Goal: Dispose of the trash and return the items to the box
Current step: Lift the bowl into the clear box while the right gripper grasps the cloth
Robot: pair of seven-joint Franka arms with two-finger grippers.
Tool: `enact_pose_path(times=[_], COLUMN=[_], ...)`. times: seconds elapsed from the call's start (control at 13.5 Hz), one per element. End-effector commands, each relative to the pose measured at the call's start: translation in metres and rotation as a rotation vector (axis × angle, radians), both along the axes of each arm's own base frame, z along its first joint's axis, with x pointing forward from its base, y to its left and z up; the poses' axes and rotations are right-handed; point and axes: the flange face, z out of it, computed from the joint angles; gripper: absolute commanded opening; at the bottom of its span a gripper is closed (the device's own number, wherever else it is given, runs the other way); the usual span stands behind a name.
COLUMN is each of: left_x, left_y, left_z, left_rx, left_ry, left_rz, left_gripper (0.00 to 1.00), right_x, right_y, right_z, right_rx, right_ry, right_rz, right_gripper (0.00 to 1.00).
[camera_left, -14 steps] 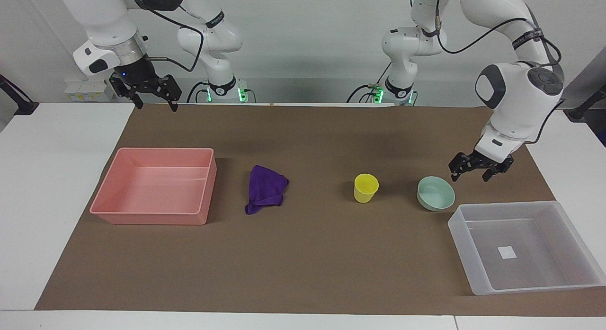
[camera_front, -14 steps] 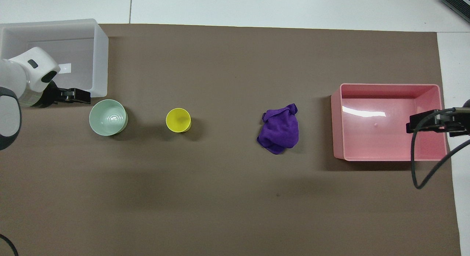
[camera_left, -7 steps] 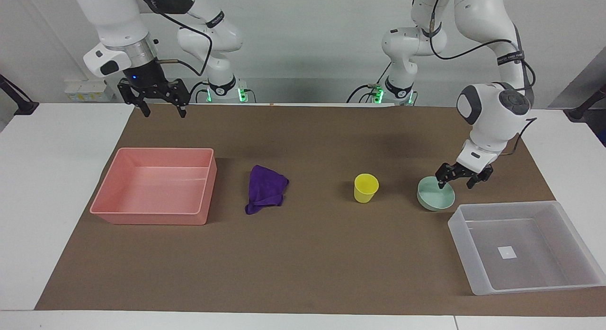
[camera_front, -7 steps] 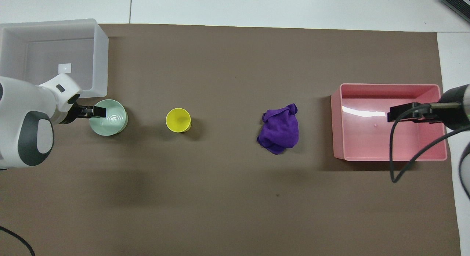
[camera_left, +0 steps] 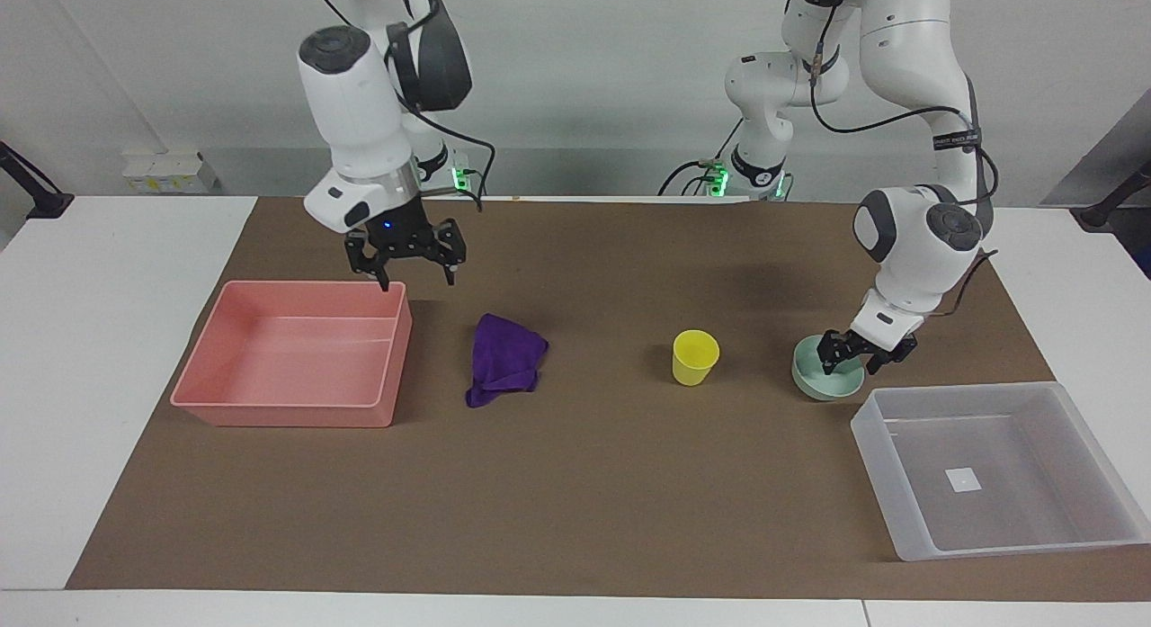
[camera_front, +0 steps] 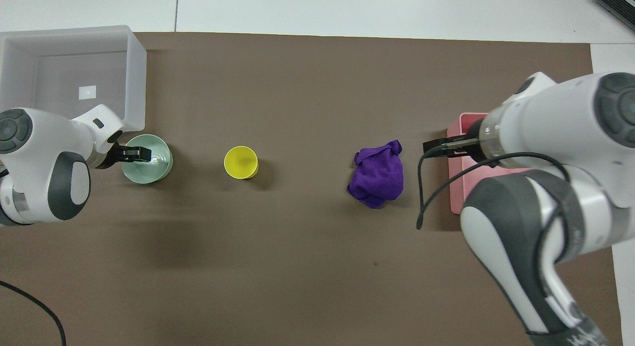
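Left hand (camera_left: 848,358), lower right of the facing view: down at the shallow round mint-green bowl (camera_left: 823,380), fingers spread and straddling the bowl's rim on the side toward the left arm's end, one finger inside. No closure visible, so I read it as not yet gripped.

Right hand (camera_left: 406,258), upper left of the facing view: up in the air over the corner of the pink rectangular plastic tray (camera_left: 292,353), fingers apart, holding nothing. Looks headed for the cloth.

Progress: nothing done as far as visible.
- small deep-purple soft fabric cloth (camera_left: 504,359), crumpled, lies on the brown paper-covered surface (camera_left: 575,483) beside the pink tray, left of frame centre.
- small bright-yellow plastic cup (camera_left: 695,356), upright, right of centre, apart from the bowl.
- rectangular translucent whitish plastic bin (camera_left: 1000,470), lower right corner, holds only its white square sticker (camera_left: 963,479); the bowl sits just beside its corner.
- pink tray has nothing in it.

Left to do: all three moves.

Materials: bowl and cup rigid, smooth, glossy; cloth limp and folded; bin thin-walled, tray opaque with a rolled rim.
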Motion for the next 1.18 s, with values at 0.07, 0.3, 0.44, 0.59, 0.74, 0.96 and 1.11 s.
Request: enact_pose_path(times=[0.07,0.3,0.44,0.59,0.74,0.96,1.11], left_x=[-0.007,-0.009,-0.003,0.012,0.039,0.073,0.088], left_y=[-0.006,-0.01,-0.007,-0.002,0.007,0.019,0.052], left_z=[0.015,0.043,0.073,0.101,0.122,0.157,0.156], left_rx=[0.006,0.006,0.0,0.0,-0.033,-0.033,-0.036], left_ry=[0.025,0.035,0.033,0.026,-0.026,-0.062,-0.07], left_rz=[-0.002,-0.014,-0.003,0.005,0.041,0.056,0.104], left_gripper=[0.0,0.0,0.0,0.0,0.0,0.0,0.0], right_x=[0.012,-0.004,-0.01,-0.023,-0.033,-0.036,-0.035], right_y=[0.061,0.06,0.058,0.057,0.065,0.064,0.065], right_z=[-0.098,-0.164,-0.173,-0.188,-0.192,-0.196,-0.195], right_rx=[0.022,0.013,0.004,-0.007,-0.015,-0.019,-0.018], right_ry=[-0.016,-0.006,0.007,0.044,0.059,0.067,0.067], right_rz=[-0.013,0.007,0.023,0.019,0.068,0.082,0.071], right_gripper=[1.0,1.0,1.0,1.0,1.0,0.0,0.0])
